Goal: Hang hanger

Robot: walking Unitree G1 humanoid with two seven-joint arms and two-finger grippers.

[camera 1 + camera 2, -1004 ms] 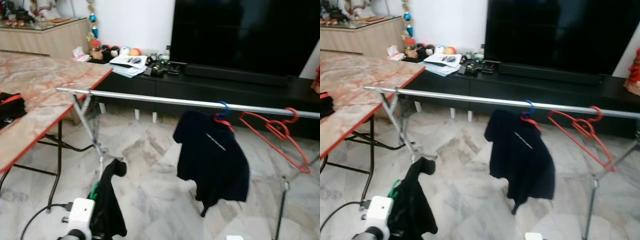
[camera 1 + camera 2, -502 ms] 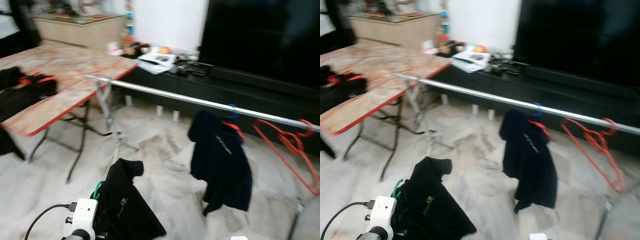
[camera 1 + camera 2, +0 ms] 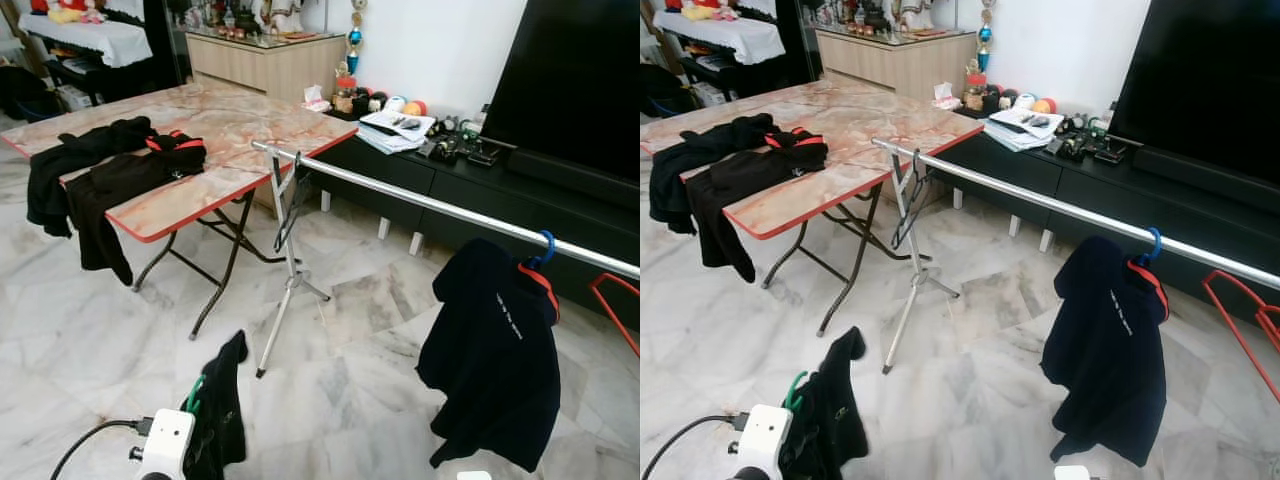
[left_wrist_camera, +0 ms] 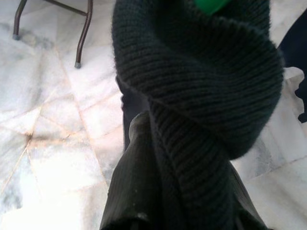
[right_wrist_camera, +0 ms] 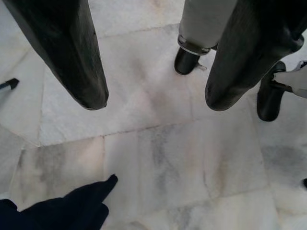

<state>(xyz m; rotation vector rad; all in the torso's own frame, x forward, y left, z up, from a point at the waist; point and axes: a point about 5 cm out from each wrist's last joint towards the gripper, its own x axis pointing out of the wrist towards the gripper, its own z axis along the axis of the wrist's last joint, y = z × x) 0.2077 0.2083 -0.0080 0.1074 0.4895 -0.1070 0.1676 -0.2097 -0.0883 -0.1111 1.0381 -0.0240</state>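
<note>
Since a second ago: your head camera has swung left and the blur is gone; the table now shows whole, and the dark shirt on the rail sits further to your right.
Left gripper: low at your left, and you can't tell how its fingers stand; a black garment (image 3: 218,420) on a green hanger (image 3: 192,393) hangs up against the wrist, its ribbed knit (image 4: 201,91) right before the wrist camera.
Right gripper (image 5: 156,103): fingers spread wide, nothing between them, pointing down at the marble floor (image 5: 158,153).
Rail (image 3: 420,203): a silver bar on a folding stand (image 3: 283,290), running from near the table off to your right.
On the rail: a dark shirt (image 3: 495,355) on a blue-hooked hanger (image 3: 544,246), and an empty red hanger (image 3: 618,310) just beyond it.
Table (image 3: 225,125): marble-look top with a red edge, black clothes (image 3: 110,175) draped over its near end.
Behind: a low black TV unit (image 3: 450,175) with clutter on it.
</note>
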